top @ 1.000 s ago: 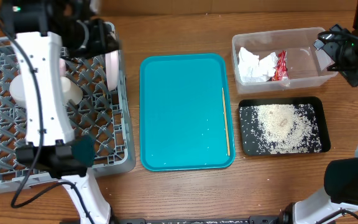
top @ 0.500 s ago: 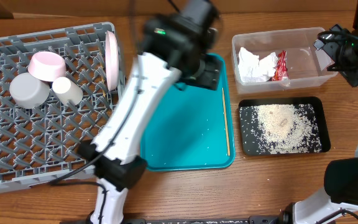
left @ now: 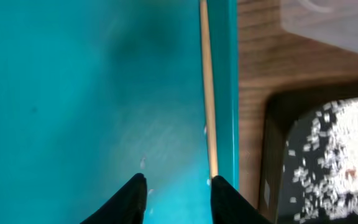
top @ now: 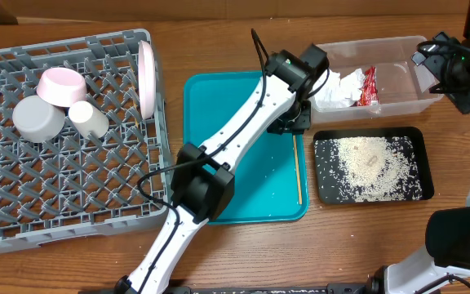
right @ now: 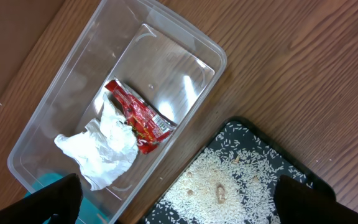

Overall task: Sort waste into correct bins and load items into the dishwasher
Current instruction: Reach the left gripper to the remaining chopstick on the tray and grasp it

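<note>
Swinging away from the dish rack (top: 72, 188) at left, the left arm (top: 243, 122) had crossed to the right edge of the teal tray (top: 219, 106), where the chopstick (top: 297, 163) lay, seemingly the last item not racked. Overhead showed the left end effector (left: 176, 199); the wrist view showed it partly open, empty, beside the chopstick's end, likely lining up a pickup. The right end effector (right: 179, 208) hung wide open over the clear tub (right: 219, 53).

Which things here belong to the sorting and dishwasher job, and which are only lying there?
Belong: chopstick, plate, pink bowl, grey bowl, white cup, dish rack, napkin, red wrapper, rice, clear tub, black tray.
Only lying there: teal tray, wooden table.
</note>
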{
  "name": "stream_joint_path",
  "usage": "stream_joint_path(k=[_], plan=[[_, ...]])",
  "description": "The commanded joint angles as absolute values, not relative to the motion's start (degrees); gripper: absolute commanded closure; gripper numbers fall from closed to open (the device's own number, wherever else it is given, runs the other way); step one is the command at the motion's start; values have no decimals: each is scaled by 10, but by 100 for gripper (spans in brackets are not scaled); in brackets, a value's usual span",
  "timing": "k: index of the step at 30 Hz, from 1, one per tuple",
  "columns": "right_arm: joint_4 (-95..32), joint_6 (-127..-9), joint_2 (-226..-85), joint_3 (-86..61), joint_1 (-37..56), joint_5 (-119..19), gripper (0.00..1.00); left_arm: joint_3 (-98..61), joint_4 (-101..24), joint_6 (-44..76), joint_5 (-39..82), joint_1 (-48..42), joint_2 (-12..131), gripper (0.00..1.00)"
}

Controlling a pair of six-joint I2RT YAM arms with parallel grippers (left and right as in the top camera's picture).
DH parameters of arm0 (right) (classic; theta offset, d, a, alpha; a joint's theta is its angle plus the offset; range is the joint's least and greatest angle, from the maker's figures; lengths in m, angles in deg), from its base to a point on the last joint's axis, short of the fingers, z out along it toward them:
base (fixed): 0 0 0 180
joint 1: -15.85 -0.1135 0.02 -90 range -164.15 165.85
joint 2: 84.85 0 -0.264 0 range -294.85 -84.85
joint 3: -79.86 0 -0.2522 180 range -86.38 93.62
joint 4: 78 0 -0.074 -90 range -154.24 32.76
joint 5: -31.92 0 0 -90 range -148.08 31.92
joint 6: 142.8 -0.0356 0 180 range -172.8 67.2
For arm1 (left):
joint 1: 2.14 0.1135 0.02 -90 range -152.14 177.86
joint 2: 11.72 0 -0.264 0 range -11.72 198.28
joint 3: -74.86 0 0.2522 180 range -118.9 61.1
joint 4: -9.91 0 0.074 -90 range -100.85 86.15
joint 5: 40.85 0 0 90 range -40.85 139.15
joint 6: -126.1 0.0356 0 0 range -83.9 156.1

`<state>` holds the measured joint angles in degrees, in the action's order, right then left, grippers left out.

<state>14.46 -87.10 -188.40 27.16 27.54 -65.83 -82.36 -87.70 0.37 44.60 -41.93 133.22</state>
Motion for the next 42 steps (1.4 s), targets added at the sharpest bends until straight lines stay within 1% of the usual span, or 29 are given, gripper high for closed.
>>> stream_joint_path(k=[1, 6, 20, 28, 42], plan=[[143, -873, -1868, 284, 277, -660, 0, -822, -854, -17, 430, -423, 1353, 67], [143, -873, -1868, 284, 277, -660, 0, -822, -822, -34, 430, -425, 1374, 66], [143, -873, -1868, 284, 277, -660, 0, -814, -796, -47, 432, -431, 1397, 64], [143, -873, -1868, 284, 277, -660, 0, -814, -802, -57, 468, -439, 1398, 65], [143, -873, -1868, 284, 277, -660, 0, -785, -802, -66, 468, -446, 1399, 66]])
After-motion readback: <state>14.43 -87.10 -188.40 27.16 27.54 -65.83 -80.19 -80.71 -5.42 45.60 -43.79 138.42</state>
